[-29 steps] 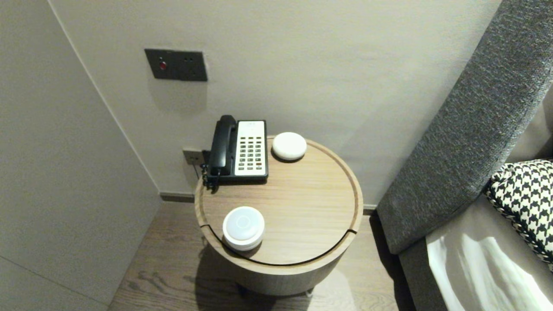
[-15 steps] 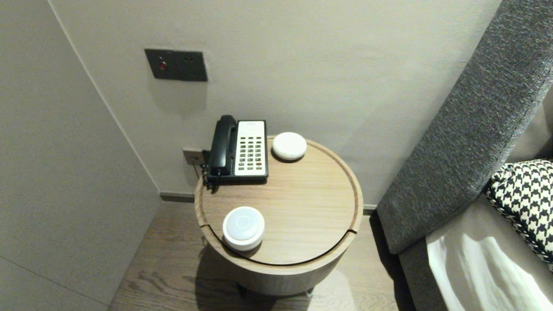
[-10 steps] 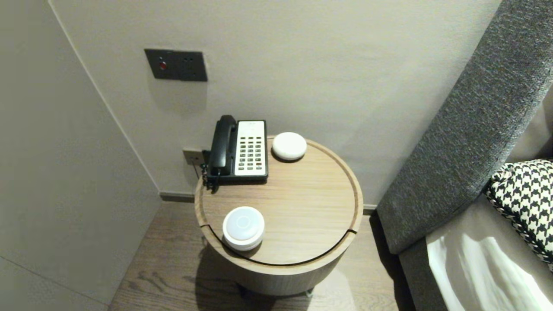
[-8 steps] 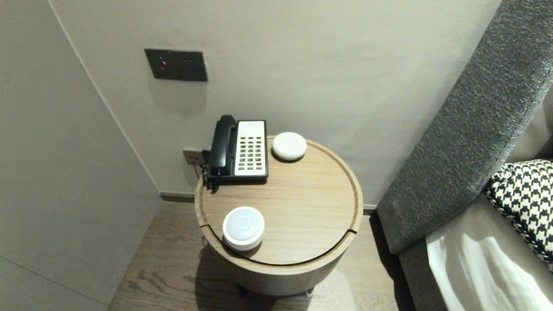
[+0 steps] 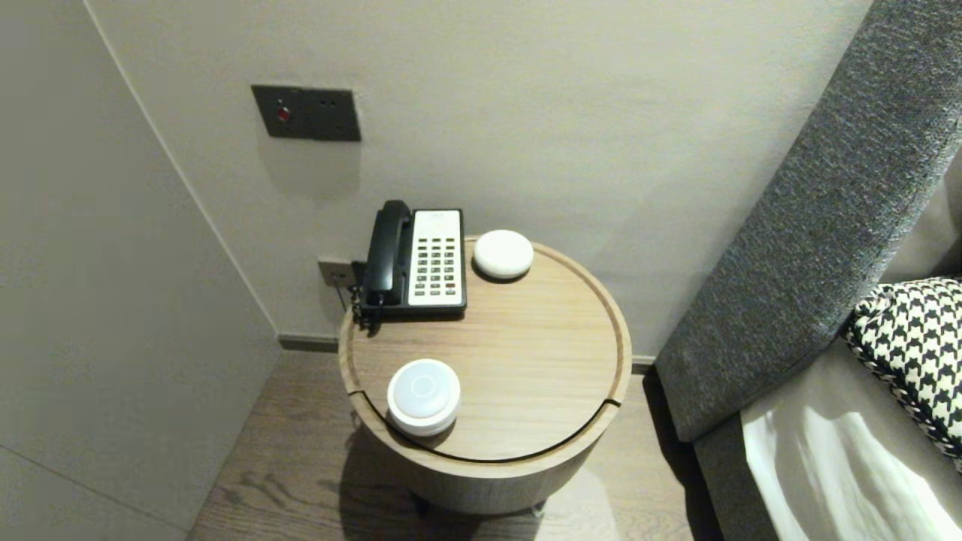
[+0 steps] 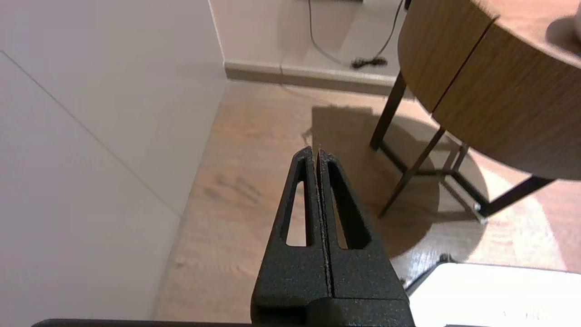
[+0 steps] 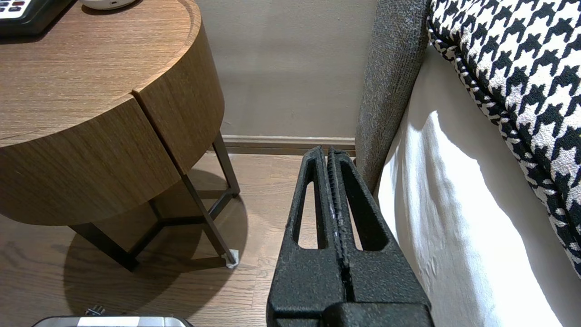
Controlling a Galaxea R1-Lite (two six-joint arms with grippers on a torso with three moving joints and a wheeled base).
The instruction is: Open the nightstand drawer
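Hanging closed, empty: left gripper point(image 6: 316, 152); white round puck point(image 5: 423, 395) up-right of it on side table point(image 5: 526, 361); right gripper point(image 7: 327, 150) closed, farther.

Head cam: high, facing down on round table point(image 5: 526, 361); wrist cams low (near floor point(image 6: 254, 190)), share its side.

No writing is legible; key marks on the telephone point(image 5: 434, 259) are too small.

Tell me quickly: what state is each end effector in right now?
Left end effector: closed, holding nothing, low beside the round table.
Right end effector: closed, holding nothing, low between the round table and the bed.
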